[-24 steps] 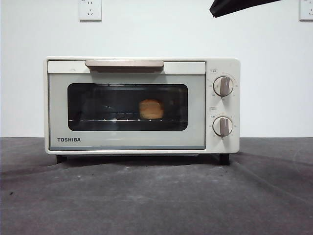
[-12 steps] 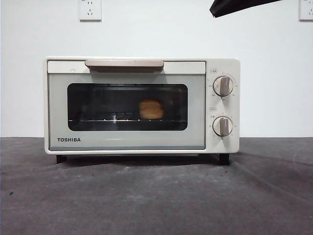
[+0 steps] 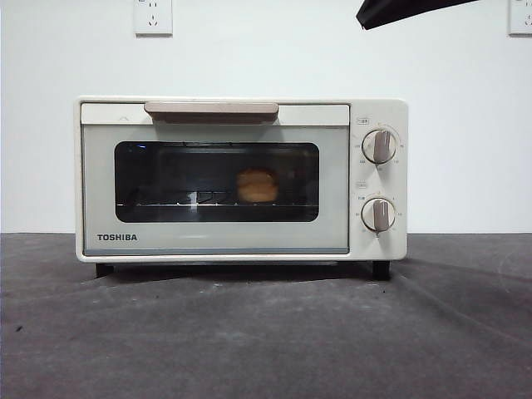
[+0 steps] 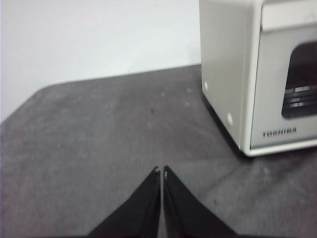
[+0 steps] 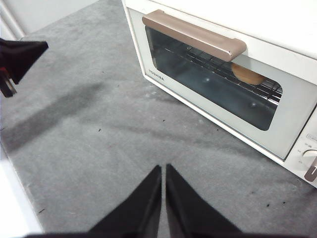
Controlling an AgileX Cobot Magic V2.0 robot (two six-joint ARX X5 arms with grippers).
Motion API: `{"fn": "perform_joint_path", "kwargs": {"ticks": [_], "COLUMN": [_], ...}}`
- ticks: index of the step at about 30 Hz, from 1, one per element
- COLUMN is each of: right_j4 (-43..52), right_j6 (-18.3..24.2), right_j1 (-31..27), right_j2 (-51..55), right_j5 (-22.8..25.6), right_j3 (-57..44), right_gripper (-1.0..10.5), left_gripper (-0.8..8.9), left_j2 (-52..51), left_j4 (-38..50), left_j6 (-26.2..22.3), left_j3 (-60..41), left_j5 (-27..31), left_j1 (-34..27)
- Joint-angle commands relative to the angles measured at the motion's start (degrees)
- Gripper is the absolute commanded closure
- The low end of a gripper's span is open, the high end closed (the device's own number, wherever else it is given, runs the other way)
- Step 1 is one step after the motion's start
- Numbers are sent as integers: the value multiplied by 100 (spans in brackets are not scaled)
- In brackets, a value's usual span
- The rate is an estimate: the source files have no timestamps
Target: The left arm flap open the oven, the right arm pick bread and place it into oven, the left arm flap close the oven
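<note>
Left wrist view: the left gripper (image 4: 162, 170) hangs clenched and empty above the grey table (image 4: 99, 129), well off to the side of the oven (image 4: 233, 74). The right gripper (image 5: 163, 167) is likewise pressed shut on nothing, raised in front of the oven's closed door — in the front view an arm (image 3: 399, 10) shows only as a black tip at the top. The bread (image 3: 257, 184) sits on the wire rack (image 3: 191, 201) behind the glass, right of centre.

Items counted: one oven (image 3: 241, 179); one bread (image 3: 257, 185) loaf inside it; two knobs, upper knob (image 3: 380, 146) and lower knob (image 3: 379, 214); one handle (image 3: 211, 109); two wall sockets, left socket (image 3: 153, 17) and right socket (image 3: 520, 17).
</note>
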State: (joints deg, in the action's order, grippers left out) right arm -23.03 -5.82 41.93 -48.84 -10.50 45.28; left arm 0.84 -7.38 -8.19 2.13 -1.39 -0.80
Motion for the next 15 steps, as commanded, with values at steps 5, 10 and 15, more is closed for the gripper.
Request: {"fn": "perform_joint_path", "kwargs": {"ticks": [5, 10, 15], "right_j4": [72, 72, 72], "right_j6": [-13, -13, -13], "right_j1": [42, 42, 42], "right_j2": [-48, -48, -48], "right_j5": [4, 4, 4], "right_j3": [59, 59, 59], "right_gripper": [937, 937, 937], "left_gripper": [798, 798, 798], "left_j2": [-66, -66, -66], "left_j4": [-280, -334, -334], "left_j6": [-33, 127, 162], "left_j3": [-85, -131, -131], "left_j5": [17, 15, 15], "left_j1": [-11, -9, -4]}}
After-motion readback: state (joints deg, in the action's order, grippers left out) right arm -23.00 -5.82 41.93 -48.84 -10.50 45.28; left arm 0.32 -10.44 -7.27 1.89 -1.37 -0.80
